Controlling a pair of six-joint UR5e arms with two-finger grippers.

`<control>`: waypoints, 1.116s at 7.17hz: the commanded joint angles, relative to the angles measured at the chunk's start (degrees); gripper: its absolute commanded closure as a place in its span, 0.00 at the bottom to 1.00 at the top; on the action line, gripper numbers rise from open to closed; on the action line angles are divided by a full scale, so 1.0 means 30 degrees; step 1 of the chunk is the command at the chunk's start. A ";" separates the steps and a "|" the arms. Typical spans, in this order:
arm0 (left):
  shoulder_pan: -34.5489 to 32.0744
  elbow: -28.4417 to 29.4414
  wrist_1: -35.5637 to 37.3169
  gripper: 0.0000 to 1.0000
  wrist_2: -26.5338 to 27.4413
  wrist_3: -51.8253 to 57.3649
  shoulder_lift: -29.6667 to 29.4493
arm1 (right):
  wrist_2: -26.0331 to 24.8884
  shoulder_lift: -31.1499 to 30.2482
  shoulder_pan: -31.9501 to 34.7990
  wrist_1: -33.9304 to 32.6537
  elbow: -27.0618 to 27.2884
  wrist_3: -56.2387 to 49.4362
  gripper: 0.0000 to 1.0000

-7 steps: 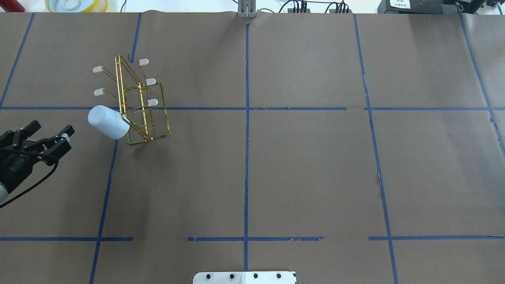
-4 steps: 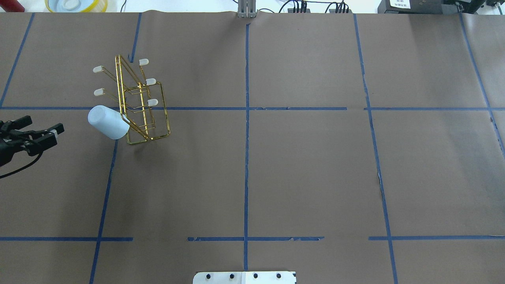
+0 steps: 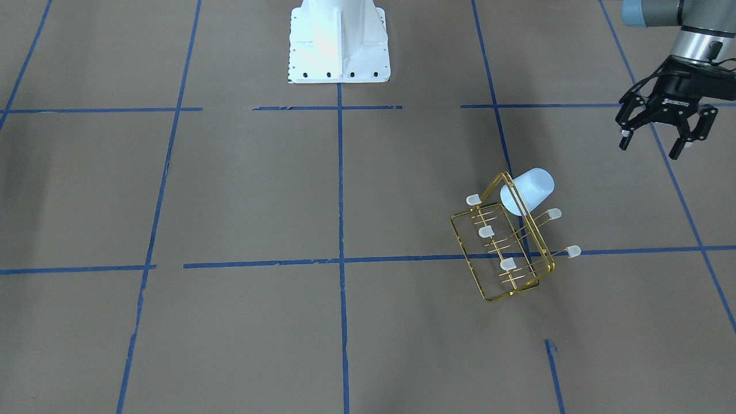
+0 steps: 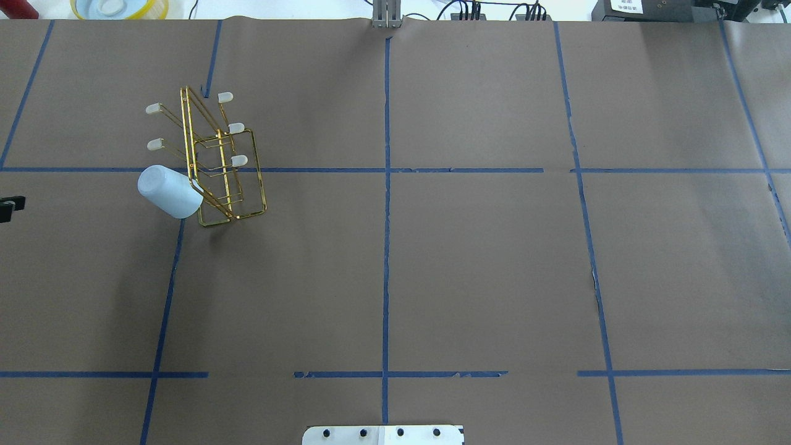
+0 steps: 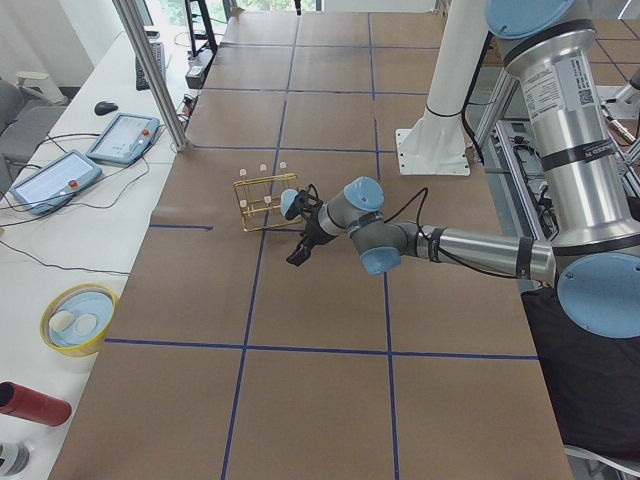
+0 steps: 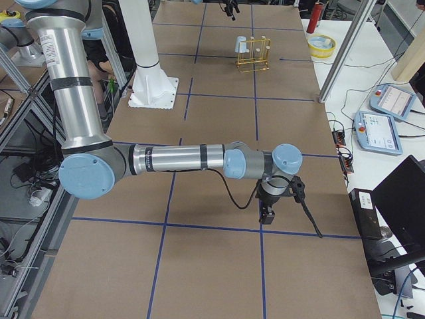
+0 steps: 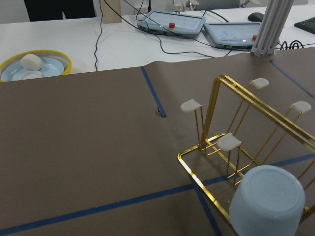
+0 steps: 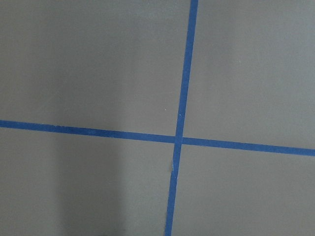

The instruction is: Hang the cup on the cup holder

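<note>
— Where is the cup (image 4: 168,191)?
— It is on the cup holder (image 4: 250,185), slipped over the prong at the end of the rack nearest the robot, on the robot's left side. It sits tilted, with its closed bottom pointing up and outward and its mouth against the gold frame
— And the rest of the rack?
— Five white caps (image 4: 236,128) show with nothing on them. The rack stands on the brown-papered table (image 4: 482,266), across a blue tape line (image 4: 321,170)
— What about the left gripper (image 3: 650,148)?
— It hangs above the table, well apart from the cup and further to the robot's left. Its fingers are spread wide with nothing between them
— And the right gripper (image 6: 269,214)?
— It shows only in the view from the table's right end, well above the paper and far from the rack. Its fingers stand open. Its wrist camera sees only two crossing tape lines
</note>
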 commanded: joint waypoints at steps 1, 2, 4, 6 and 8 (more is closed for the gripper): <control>-0.2947 0.0925 0.3683 0.00 -0.3316 0.2328 -0.0503 | 0.0000 0.0000 -0.0029 0.0000 0.0000 0.0000 0.00; -0.4203 0.0924 0.6224 0.00 -0.5155 0.2503 -0.0706 | 0.0000 0.0000 0.0000 0.0000 0.0000 0.0000 0.00; -0.6022 0.1186 1.0245 0.00 -0.5818 0.6317 -0.1175 | 0.0000 0.0000 0.0000 0.0000 0.0000 0.0000 0.00; -0.7723 0.1684 1.3616 0.00 -0.5818 1.0541 -0.1934 | 0.0000 0.0000 0.0000 0.0029 0.0000 0.0000 0.00; -0.8519 0.2384 1.5295 0.00 -0.7385 1.2399 -0.1968 | 0.0000 0.0000 0.0000 0.0000 0.0000 0.0000 0.00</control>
